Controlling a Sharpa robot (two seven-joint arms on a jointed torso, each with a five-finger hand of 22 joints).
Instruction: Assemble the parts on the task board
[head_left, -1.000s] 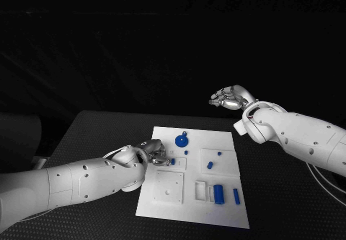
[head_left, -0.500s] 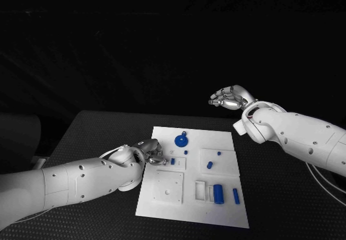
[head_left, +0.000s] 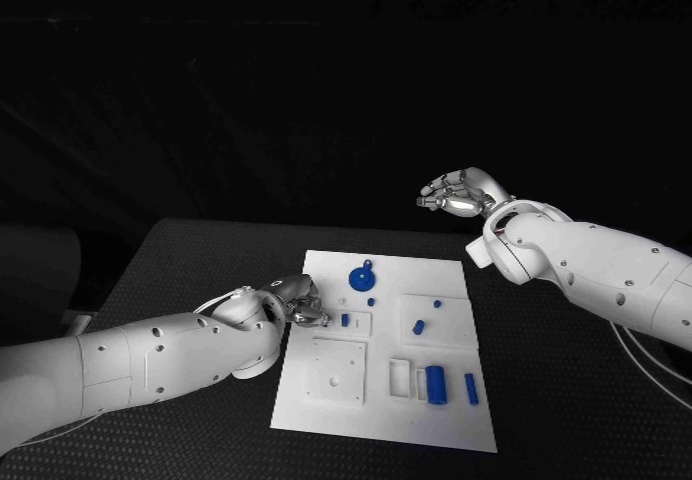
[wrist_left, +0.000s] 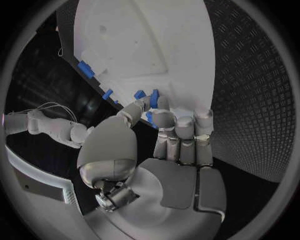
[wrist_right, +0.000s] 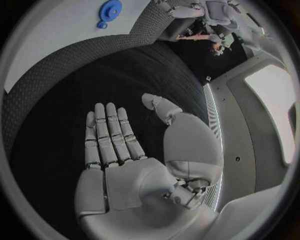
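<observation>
Several blue parts lie on the white task board (head_left: 335, 395) in the middle of the black worktop (head_left: 188, 260): a round disc (head_left: 361, 278) near the far edge, a small peg (head_left: 372, 302) just below it, a slanted piece (head_left: 418, 327) toward my right, and two cylinders lying (head_left: 436, 384) side by side near the front right. One more small blue part (head_left: 343, 321) stands at the board's left side, right by my left hand (head_left: 296, 303).

In the left wrist view, the left hand (wrist_left: 164, 131) has its fingers curled in with blue showing at the fingertips; I cannot tell whether it grips that piece or only touches it. The right hand (head_left: 457, 193) hangs well beyond the board's far right corner. In its own wrist view, the right hand (wrist_right: 134, 165) has its fingers stretched out and apart, holding nothing.

Compared with a second ago, the left hand has pulled back slightly toward the board's left edge, so the small part beside it shows more plainly. The right hand looks unchanged.
</observation>
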